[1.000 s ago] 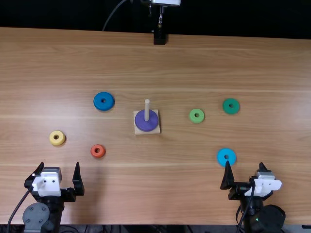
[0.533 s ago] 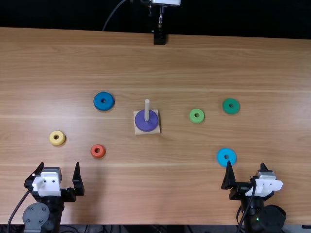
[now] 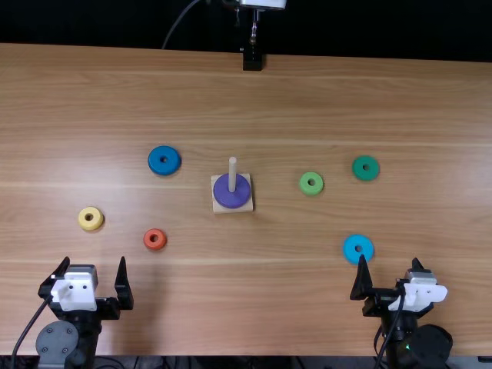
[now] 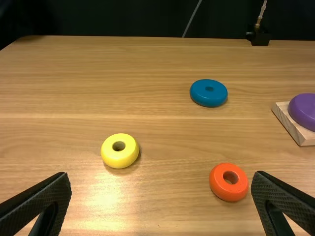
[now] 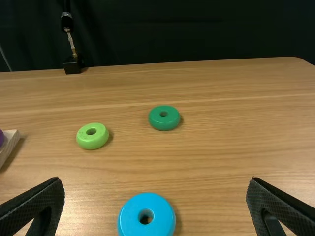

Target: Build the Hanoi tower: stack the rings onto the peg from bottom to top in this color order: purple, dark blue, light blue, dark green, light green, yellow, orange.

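The left gripper [image 3: 94,260] was spread wide with nothing between its fingers, over the table's near left part. The yellow ring [image 3: 91,219] lay just beyond its gap, the orange ring [image 3: 155,240] near its right finger, a little farther right. The dark blue ring [image 3: 164,161] was well apart from it, far and to the right. The right gripper [image 3: 388,259], at the near right, was empty and spread too — the light blue ring [image 3: 358,248] lay by its left fingertip in the top view, and between its two fingers in the right wrist view. Beyond that gripper sat the dark green ring [image 3: 366,168], slightly left, and the light green ring [image 3: 311,184], farther left. The purple ring [image 3: 232,199] lay around the upright peg [image 3: 233,171] on its square base [image 3: 220,209] — between the two grippers from left to right, and farther off.
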